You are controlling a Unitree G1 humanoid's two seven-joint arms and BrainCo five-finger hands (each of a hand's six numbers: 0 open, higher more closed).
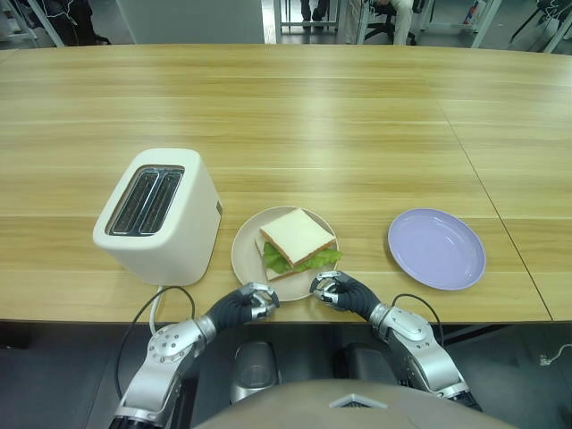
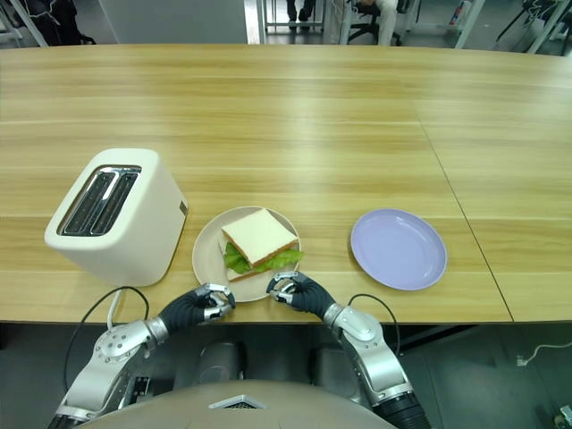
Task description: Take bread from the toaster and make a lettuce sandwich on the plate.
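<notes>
A square sandwich of white bread (image 1: 297,238) is lying in the lower centre of the frame on a round beige plate (image 1: 243,259). Its top slice is showing pale and flat, and crinkled green lettuce (image 1: 279,260) is poking out along the near edges. A white two-slot toaster (image 1: 165,223) is standing just left of that plate. A round lilac plate (image 1: 436,248) is sitting to the right, apart from it. The left hand (image 1: 250,302) and right hand (image 1: 335,290) are hovering at the near edge of the light wooden tabletop (image 1: 313,116), just below the beige plate's rim, fingers curled in and gripping nothing. Bare wood is stretching wide across the upper frame.
</notes>
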